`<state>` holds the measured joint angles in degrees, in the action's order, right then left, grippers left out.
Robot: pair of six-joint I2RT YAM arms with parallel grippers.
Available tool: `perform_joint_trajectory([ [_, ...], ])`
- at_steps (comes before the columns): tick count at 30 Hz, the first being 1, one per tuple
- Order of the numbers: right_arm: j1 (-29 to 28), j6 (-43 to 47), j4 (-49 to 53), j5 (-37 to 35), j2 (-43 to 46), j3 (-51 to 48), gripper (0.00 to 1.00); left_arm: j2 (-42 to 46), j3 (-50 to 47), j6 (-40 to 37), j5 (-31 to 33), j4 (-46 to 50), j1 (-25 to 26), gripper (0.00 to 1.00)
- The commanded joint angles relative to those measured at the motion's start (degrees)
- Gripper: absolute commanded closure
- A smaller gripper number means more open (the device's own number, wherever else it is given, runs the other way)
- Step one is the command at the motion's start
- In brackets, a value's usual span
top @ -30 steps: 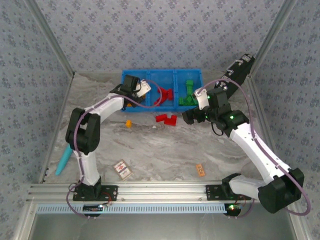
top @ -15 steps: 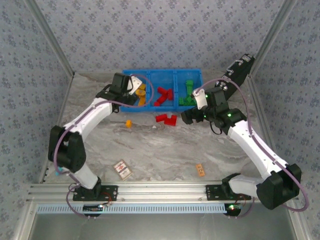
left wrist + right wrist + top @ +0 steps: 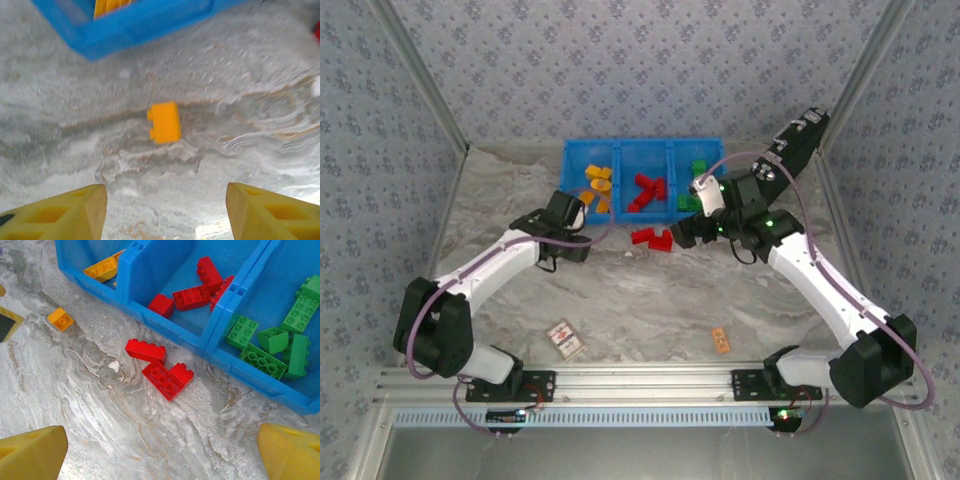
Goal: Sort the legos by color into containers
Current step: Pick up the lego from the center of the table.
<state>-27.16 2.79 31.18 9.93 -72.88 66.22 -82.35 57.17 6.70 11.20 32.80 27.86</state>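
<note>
The blue bin at the back has three compartments. They hold orange legos, red legos and green legos. One small orange brick lies on the table just ahead of my left gripper. That gripper is open and empty, just in front of the bin's left corner. Three red bricks lie together on the table in front of the bin wall. My right gripper hovers open over the bare table near them, holding nothing.
A patterned card and a thin orange tag lie near the front rail. A black case leans at the back right. Patterned walls and metal posts close in both sides.
My left gripper has pulled back out of the bin's left compartment, opening, and orange bricks now lie there. It now hangs over the lone orange brick. My right gripper shifted slightly left.
</note>
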Motion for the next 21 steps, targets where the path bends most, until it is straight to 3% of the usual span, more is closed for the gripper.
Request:
perform_joint_trajectory([
  [1,-1.11,-0.62,1.47,0.11,-0.95,3.95,0.01,0.46,-1.15,3.93,2.83,-2.44,-0.06,0.36],
  [15,-4.06,-0.77,3.01,-3.14,-3.01,6.06,0.01,-12.35,0.25,1.97,1.24,-13.82,-2.10,0.32],
  [21,-4.10,-0.90,2.77,-3.77,-3.80,5.86,0.01,-16.44,3.65,1.66,-0.69,-14.35,-3.20,0.37],
])
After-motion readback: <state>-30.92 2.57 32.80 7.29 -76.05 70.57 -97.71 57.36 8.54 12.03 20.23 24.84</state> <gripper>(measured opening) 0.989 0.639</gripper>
